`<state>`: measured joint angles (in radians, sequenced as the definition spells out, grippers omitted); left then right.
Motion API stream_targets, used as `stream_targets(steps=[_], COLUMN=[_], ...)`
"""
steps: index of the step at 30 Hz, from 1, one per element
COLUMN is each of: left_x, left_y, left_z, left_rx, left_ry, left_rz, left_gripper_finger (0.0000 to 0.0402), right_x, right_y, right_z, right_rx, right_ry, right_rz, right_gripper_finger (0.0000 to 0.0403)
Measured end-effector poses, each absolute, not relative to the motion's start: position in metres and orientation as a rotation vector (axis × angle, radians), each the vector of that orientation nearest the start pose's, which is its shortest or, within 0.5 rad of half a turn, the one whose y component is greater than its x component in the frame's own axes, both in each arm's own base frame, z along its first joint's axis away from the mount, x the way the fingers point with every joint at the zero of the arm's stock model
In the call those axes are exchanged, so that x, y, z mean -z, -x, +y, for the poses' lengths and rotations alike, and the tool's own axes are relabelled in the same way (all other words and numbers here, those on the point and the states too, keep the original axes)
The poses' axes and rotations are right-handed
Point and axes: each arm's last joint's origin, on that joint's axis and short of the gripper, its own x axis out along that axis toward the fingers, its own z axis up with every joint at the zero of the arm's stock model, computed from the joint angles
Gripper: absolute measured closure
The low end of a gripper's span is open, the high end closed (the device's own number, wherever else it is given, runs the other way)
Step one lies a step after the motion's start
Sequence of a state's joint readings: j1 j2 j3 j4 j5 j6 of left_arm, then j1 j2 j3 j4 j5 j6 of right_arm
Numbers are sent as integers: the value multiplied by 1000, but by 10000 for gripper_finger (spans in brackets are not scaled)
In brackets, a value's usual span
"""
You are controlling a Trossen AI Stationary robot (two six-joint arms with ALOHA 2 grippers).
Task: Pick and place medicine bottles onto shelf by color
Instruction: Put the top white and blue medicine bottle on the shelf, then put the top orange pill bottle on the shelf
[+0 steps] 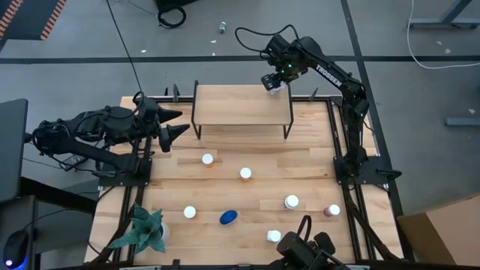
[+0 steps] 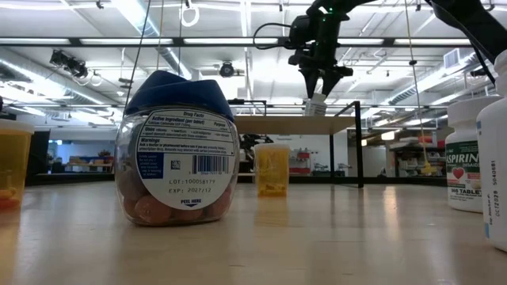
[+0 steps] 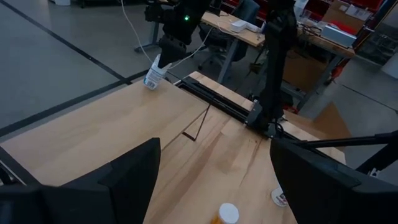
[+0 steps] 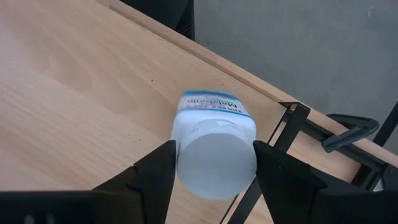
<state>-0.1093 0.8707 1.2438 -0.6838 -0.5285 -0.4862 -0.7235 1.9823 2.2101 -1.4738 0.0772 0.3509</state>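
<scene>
A white medicine bottle with a white cap and a blue-edged label leans tilted at the far right corner of the shelf. My right gripper is above it, shut on its cap. The low view shows the same bottle under the fingers. My left gripper hangs open over the table's left side, holding nothing. Several white-capped bottles stand on the table, among them an orange one and a dark red one. A blue-lidded bottle stands near the front. My right gripper pinches the white bottle's cap between its two fingers, one on each side. The fingers come from above, pointing steeply down. The bottle hangs tilted below them, with its bottom edge on the shelf's top board.
A green plant stands at the table's near left corner. Black clamps and frame rails run behind the shelf's far edge. The rest of the shelf board is bare wood.
</scene>
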Motion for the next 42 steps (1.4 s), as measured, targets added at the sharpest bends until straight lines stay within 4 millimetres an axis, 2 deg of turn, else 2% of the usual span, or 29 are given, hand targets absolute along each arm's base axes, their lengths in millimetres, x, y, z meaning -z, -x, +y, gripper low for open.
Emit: stream_targets(steps=[7, 24, 32, 37, 42], left_x=[-422, -422, -422, -420, -412], left_y=[-145, -145, -145, -145, -142], left_z=[-1, -1, -1, 0, 1], left_rx=[-478, -479, -480, -511, -557], left_ry=[377, 376, 377, 414, 470], left_rz=[190, 190, 190, 188, 237], left_gripper_finger=[92, 92, 92, 92, 92], right_x=[-368, -368, -373, -393, -413], right_y=[-285, -288, -298, -296, -302], right_z=[-255, -251, -231, -212, -191], right_rx=[909, 944, 924, 980, 989], right_ry=[-695, -645, -588, -526, -582], right_rz=[1080, 1091, 1118, 1111, 987], right_gripper_finger=[164, 163, 163, 163, 163])
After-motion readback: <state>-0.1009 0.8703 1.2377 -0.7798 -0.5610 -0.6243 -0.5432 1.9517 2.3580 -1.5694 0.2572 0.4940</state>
